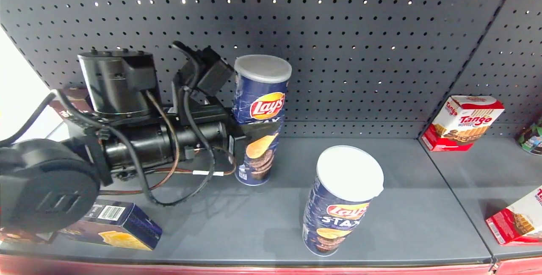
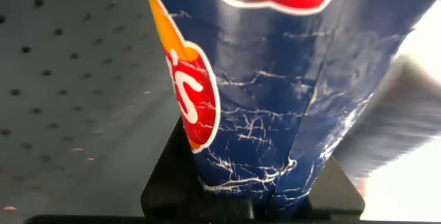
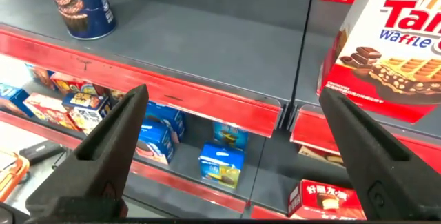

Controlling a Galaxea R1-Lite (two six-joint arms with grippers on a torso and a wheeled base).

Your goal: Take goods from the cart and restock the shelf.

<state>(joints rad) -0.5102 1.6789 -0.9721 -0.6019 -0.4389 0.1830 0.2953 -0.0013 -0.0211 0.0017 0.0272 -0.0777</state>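
Observation:
A tall blue chip can (image 1: 262,88) stands upright near the back of the grey shelf (image 1: 402,207), its base on or just above the surface. My left gripper (image 1: 254,133) is shut around its middle from the left. In the left wrist view the can (image 2: 275,100) rises close up between the dark fingers (image 2: 172,182) of that gripper (image 2: 255,189). A second, matching can (image 1: 343,198) stands free nearer the front edge, and its lower part (image 3: 79,3) appears in the right wrist view. My right gripper (image 3: 241,162) hangs open in front of the shelf's red edge, holding nothing.
A dark blue box (image 1: 114,224) lies at the shelf's front left. Red wafer boxes sit on the neighbouring bay (image 1: 465,122), (image 1: 516,220), one close to my right gripper (image 3: 393,52). A pegboard wall (image 1: 360,54) backs the shelf. Small blue and red boxes (image 3: 220,162) stand on the lower shelf, with gaps between them.

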